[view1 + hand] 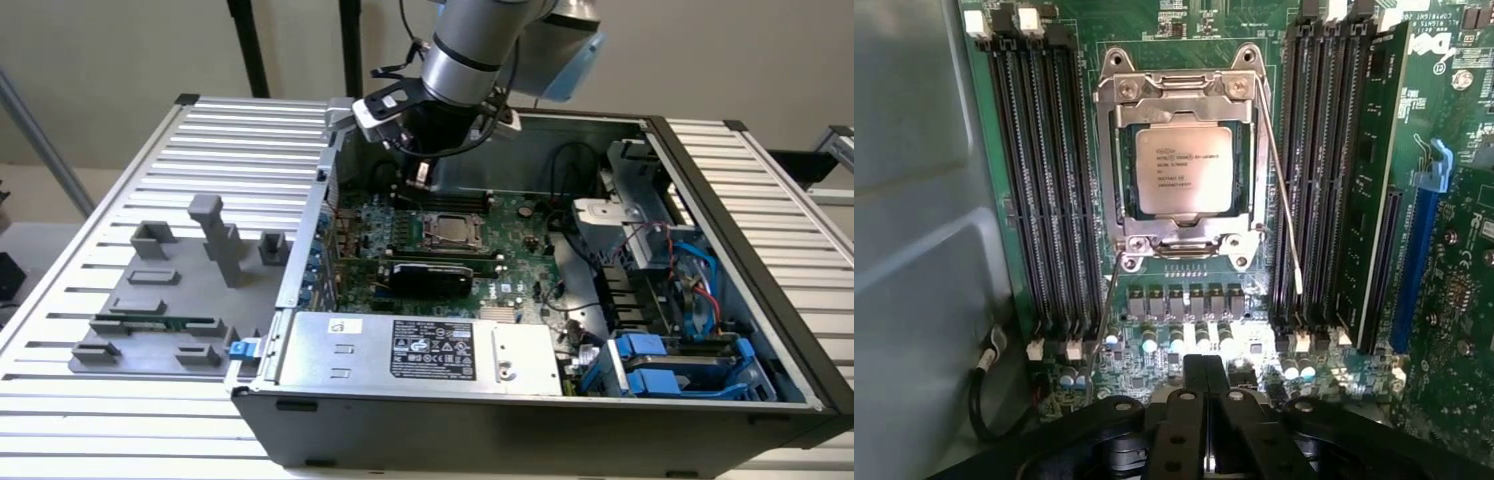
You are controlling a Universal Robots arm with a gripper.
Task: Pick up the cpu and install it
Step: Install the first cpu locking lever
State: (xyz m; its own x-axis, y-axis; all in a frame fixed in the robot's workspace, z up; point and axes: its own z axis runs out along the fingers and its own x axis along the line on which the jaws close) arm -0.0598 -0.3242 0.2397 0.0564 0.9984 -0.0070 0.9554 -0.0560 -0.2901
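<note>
Hovering over an open computer case (400, 420) on a slatted table (107, 420), the arm's gripper (420, 182) hangs just above the green motherboard (1454, 300). In the wrist view its two dark fingers (1196, 400) are pressed together with nothing between them.

The cpu (1184, 170) is not in the gripper. It lies flat inside the metal-rimmed socket frame (1179, 88) in the middle of the board, between two banks of long black memory slots (1044, 180). The gripper is near it but not touching it, set off to one side of the socket.

Judged from this, the chip is already seated, so the work looks to be at or past the placing step. A thin wire lever (1279, 190) runs along one side of the frame; whether it is latched cannot be told. Any further contact would call for a straight, gentle approach, squarely over the socket, with the fingers parted first.

The chip is a small flat square with a silvery-grey metal top, faint printed lettering and a thin tan rim. It sits level, its edges square to the frame.
</note>
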